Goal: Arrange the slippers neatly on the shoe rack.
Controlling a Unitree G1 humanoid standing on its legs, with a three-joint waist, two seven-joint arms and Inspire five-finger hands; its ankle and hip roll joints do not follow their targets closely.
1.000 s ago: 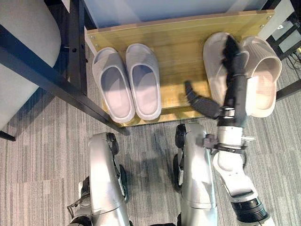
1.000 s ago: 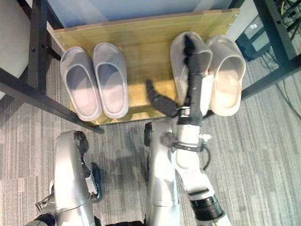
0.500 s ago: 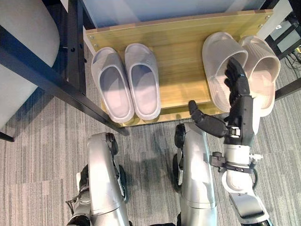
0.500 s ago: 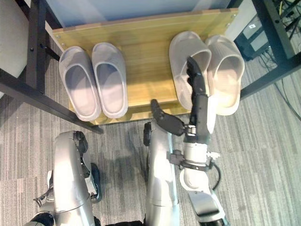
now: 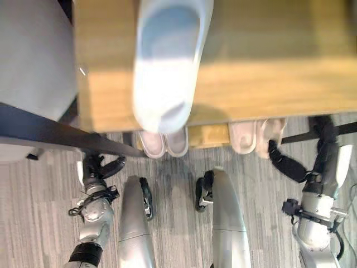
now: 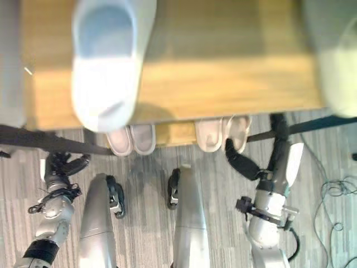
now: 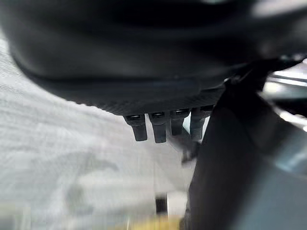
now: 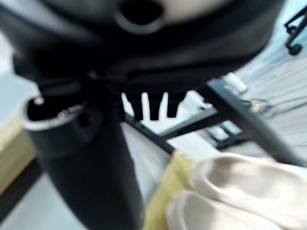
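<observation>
Contact with the beige pair (image 5: 251, 137) has been dropped: the right hand (image 5: 325, 151), which was laid over the inner beige slipper a second ago, is now seen pulled back, just beside the heels and touching neither. Its fingers are held straight and apart from the thumb, and nothing is gripped. The left hand (image 5: 96, 169) has been raised, relaxed and empty, well apart from the grey pair (image 5: 164, 142) ahead of it. Both pairs are left on the lower shelf, each side by side with heels out. The task is therefore judged done or nearly so for that shelf. Against the earlier frames the whole view has shifted, which is read as camera motion, not as slipper motion. An upper shelf (image 5: 268, 84) is now brought into view, hiding most of the lower one, with a single pale grey slipper (image 5: 167, 61) hanging over its front edge. A further pale shape (image 6: 340, 67) is cut off at that board's right end; it cannot be identified. If more work is intended, that overhanging slipper is the likely target.
</observation>
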